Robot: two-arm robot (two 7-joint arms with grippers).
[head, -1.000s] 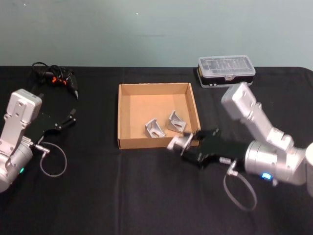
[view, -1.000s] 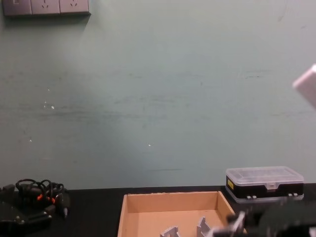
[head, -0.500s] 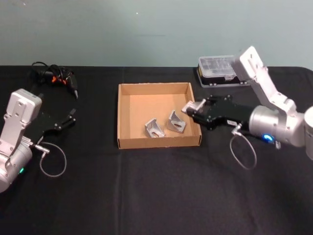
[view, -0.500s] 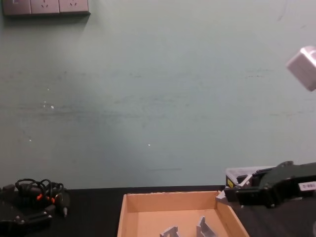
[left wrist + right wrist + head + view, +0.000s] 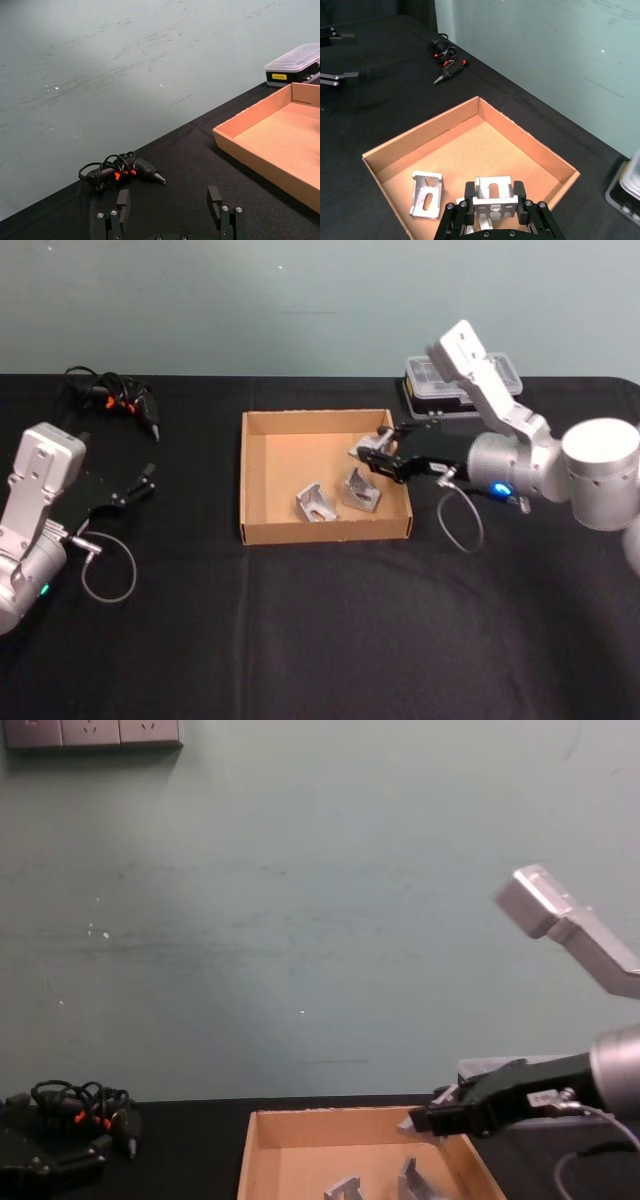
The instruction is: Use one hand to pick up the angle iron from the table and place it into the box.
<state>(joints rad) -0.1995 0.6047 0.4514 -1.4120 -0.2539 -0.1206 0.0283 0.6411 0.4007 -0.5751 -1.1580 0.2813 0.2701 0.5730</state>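
My right gripper (image 5: 370, 457) hovers over the right half of the tan box (image 5: 322, 417), shut on a silver angle iron (image 5: 359, 449). The right wrist view has that angle iron (image 5: 492, 192) clamped between the black fingers above the box floor (image 5: 470, 150). Two more angle irons (image 5: 316, 503) (image 5: 362, 489) lie inside the box. From the chest view, the right gripper (image 5: 422, 1121) reaches in from the right, just above the box's right wall. At the table's left, my left gripper (image 5: 135, 488) rests parked, and its fingers (image 5: 214, 199) stand open.
A clear-lidded black case (image 5: 462, 381) stands behind the right arm at the back right. A tangle of black cables with orange bits (image 5: 112, 398) lies at the back left. The black table (image 5: 320, 640) spreads wide in front of the box.
My right gripper has carried the angle iron from in front of the box's right front corner, up along its right wall and leftward over the inside. The left arm has not moved.
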